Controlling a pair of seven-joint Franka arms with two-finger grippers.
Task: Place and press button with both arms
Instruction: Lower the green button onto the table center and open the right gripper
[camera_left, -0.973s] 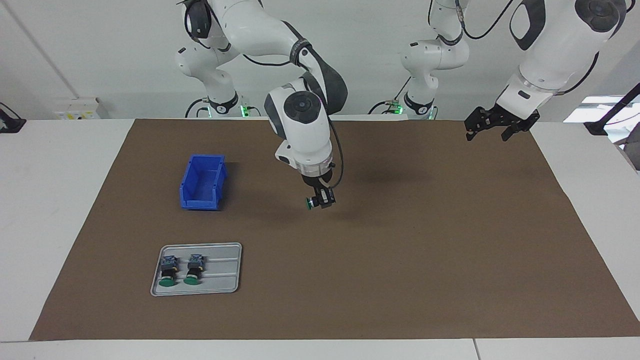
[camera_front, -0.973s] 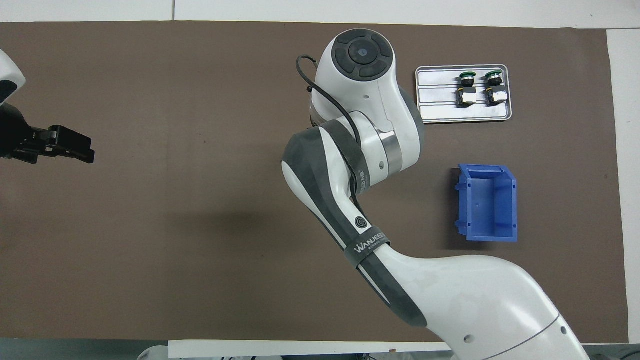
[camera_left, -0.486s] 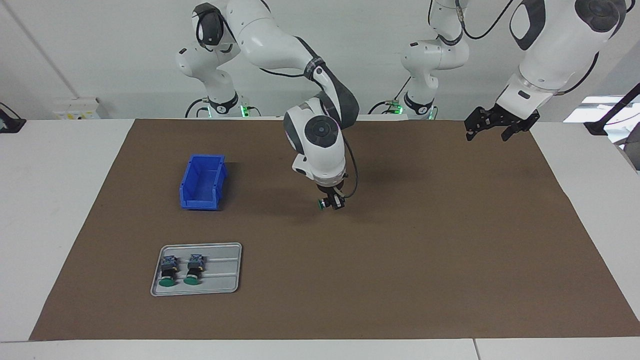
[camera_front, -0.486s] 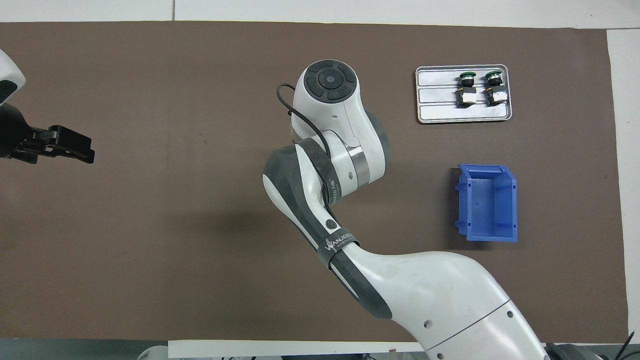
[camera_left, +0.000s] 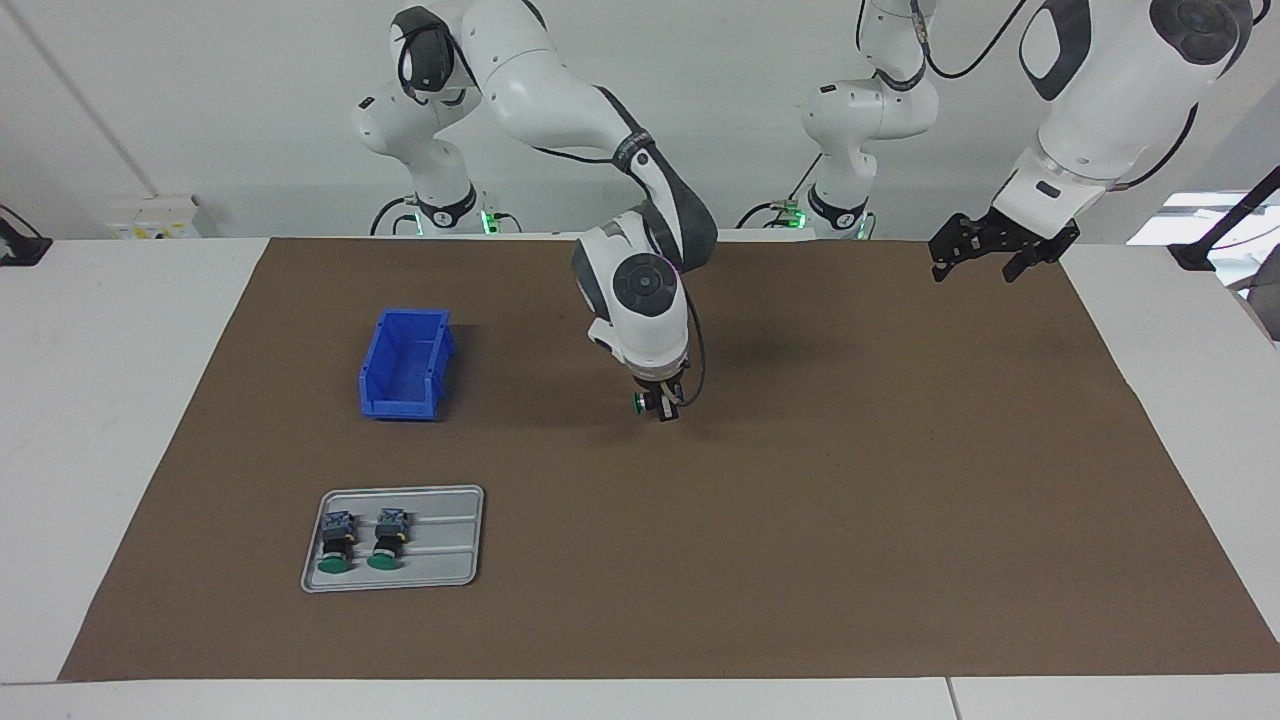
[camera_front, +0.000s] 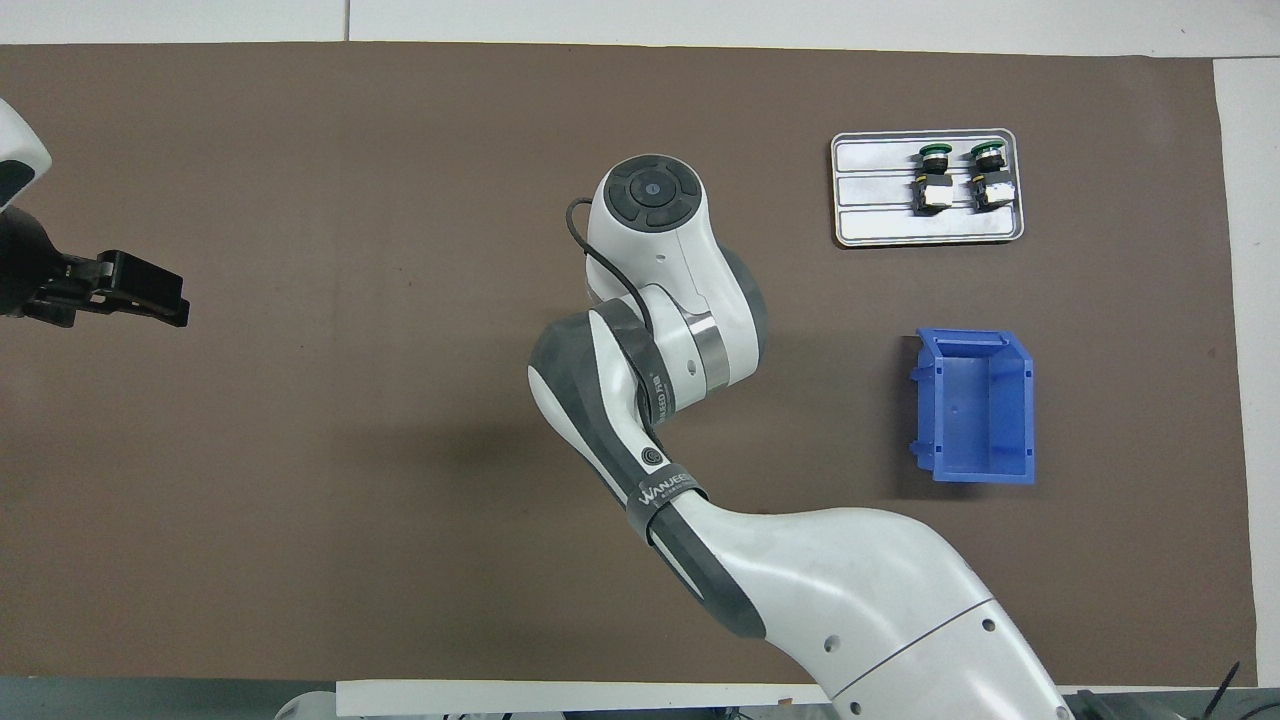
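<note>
Two arms, one busy. Landmark: blue bin (camera_left: 405, 365).

Left gripper (camera_left: 990, 252) hangs over the mat, about midway between front and back, well apart from the bin toward the left arm's end, jaws spread wide, holding nothing. Waiting.

Right gripper (camera_left: 655, 403) is low over mid-mat, level with the bin and off toward the left arm's end, clenched on the button (camera_left: 640, 403). Green cap points sideways. Can't tell whether it touches the mat.

Farther from the robots than the bin: tray (camera_left: 450, 560) with two spare buttons (camera_left: 336, 543), lying down.

Progress, my read: pick done, placing underway. Left to do: set it down, release, then the press, probably by the left arm.
</note>
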